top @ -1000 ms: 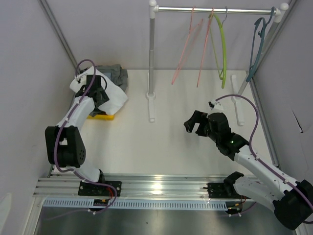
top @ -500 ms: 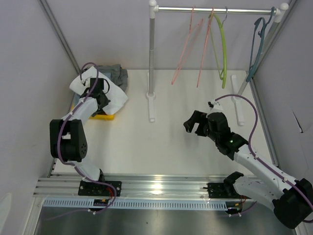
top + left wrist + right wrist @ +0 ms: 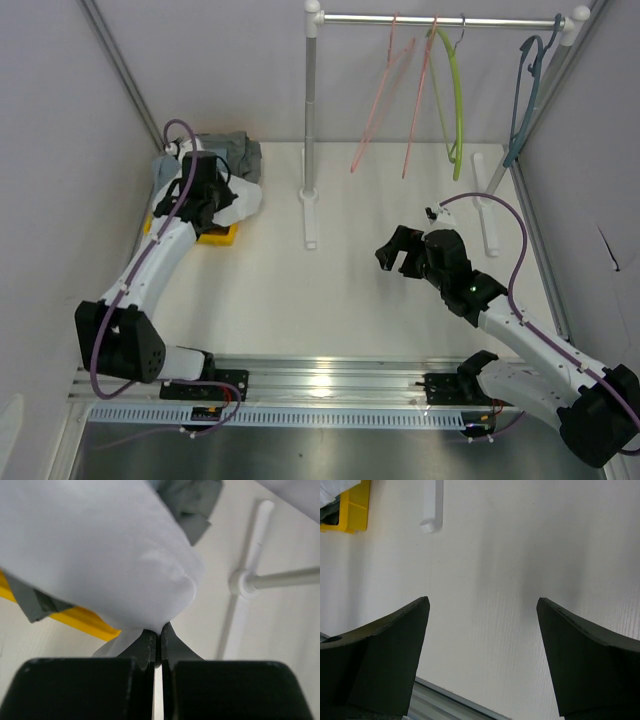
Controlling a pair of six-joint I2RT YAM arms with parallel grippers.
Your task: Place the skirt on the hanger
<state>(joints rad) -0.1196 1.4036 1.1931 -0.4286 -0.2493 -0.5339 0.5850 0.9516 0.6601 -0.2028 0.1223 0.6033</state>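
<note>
Two fingers of my left pincer (image 3: 159,632) are pressed together on a small fold of white cloth, which I take to be the skirt (image 3: 100,555); the rest of it billows above the grip and drapes over a yellow bin (image 3: 85,620) at the far left corner of the desk (image 3: 350,300), with a grey garment (image 3: 195,505) bunched behind it. The pinch looks thin and sits at an edge, so I judge the step in hand to be lifting the skirt free of the pile. I would raise it slowly and straight up, watching that the grey garment does not come along and that the fold does not slip out of the grip. My right pincer (image 3: 482,615) is spread wide and holds nothing, hovering over bare desk on the right, well apart from the cloth. Once the skirt hangs clear I would bring that open pincer to the waistband, so the two can stretch it flat. Beyond, the green hanger (image 3: 455,90), the pink hangers (image 3: 385,90) and the blue hanger (image 3: 525,100) hang from the rail (image 3: 440,18) at the back, none yet carrying anything.
</note>
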